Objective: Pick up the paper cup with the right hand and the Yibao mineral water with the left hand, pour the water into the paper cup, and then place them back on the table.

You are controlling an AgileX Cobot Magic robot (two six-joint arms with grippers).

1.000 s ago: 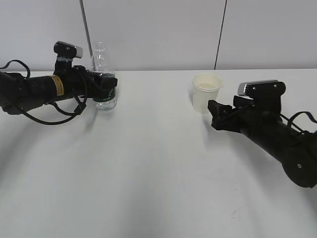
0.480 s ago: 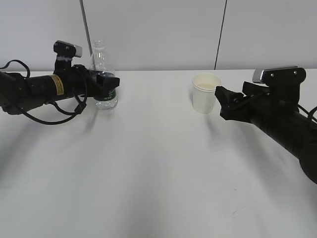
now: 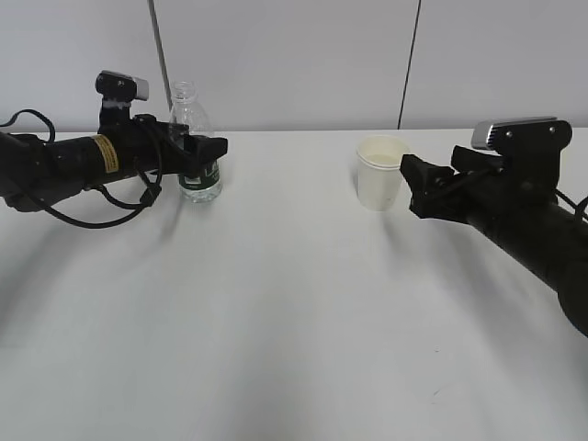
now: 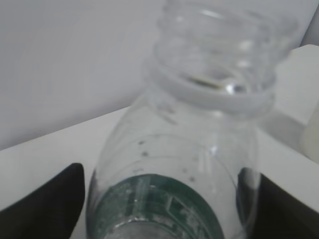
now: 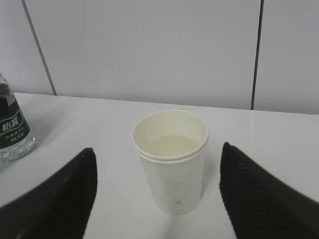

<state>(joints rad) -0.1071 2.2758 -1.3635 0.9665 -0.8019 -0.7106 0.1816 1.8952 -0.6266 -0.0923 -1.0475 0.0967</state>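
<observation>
Standing between left claw (image 4: 164,209) jaws, Yibao mineral water (image 4: 179,164), upright

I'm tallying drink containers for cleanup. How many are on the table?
2. The Yibao mineral water stands at the back left, between the jaws of the left hand. The paper cup stands at the back right, just ahead of the right hand. None seem hidden.

Behind the work surface you see a pale grey wall (image 3: 294,55) made of flat panels. A thin grey seam (image 3: 158,46) runs down it on the left side, slightly slanted, and a thin dark seam (image 3: 409,60) runs down it on the right. From the right wrist view you see the same panelled wall (image 5: 149,45) with its dark vertical seams (image 5: 256,50).
</observation>
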